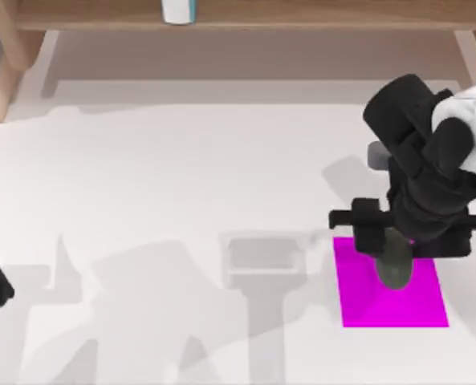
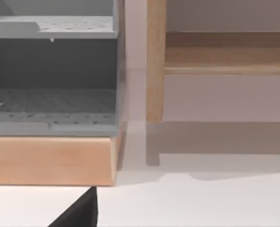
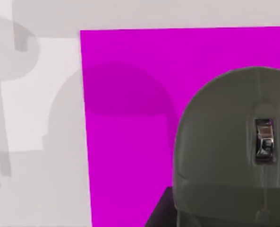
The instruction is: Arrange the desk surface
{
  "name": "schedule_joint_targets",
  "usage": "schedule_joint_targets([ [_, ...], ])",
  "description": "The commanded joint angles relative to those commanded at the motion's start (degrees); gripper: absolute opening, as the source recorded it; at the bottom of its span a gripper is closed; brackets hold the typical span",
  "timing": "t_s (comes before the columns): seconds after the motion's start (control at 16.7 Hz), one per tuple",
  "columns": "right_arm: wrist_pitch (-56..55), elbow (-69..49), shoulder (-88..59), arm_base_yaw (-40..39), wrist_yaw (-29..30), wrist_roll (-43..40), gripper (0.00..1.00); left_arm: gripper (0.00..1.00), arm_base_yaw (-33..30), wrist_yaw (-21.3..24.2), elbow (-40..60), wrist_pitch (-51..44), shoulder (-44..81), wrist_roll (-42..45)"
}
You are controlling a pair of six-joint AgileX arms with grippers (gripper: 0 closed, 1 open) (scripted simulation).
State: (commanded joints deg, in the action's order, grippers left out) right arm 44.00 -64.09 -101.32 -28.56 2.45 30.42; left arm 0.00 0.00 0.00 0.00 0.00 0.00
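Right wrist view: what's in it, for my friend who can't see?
A dark grey computer mouse sits over a bright magenta pad. The pad lies on the white desk surface, which has soft grey shadows.

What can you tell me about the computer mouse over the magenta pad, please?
The mouse is dark grey-green and matte, plastic by its look, with a domed shell, a centre seam and a small scroll wheel. It sits over the magenta pad at the white desk surface's right side, under the right gripper. Whether it rests on the pad cannot be told.
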Motion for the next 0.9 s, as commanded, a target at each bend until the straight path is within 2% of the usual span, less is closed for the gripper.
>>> schedule_joint_targets([
  [0.9,-2.04,-1.05,1.20,-0.09,0.14,-0.08,0.00,1.00,0.00,0.00,0.00,0.00,0.00,0.00],
])
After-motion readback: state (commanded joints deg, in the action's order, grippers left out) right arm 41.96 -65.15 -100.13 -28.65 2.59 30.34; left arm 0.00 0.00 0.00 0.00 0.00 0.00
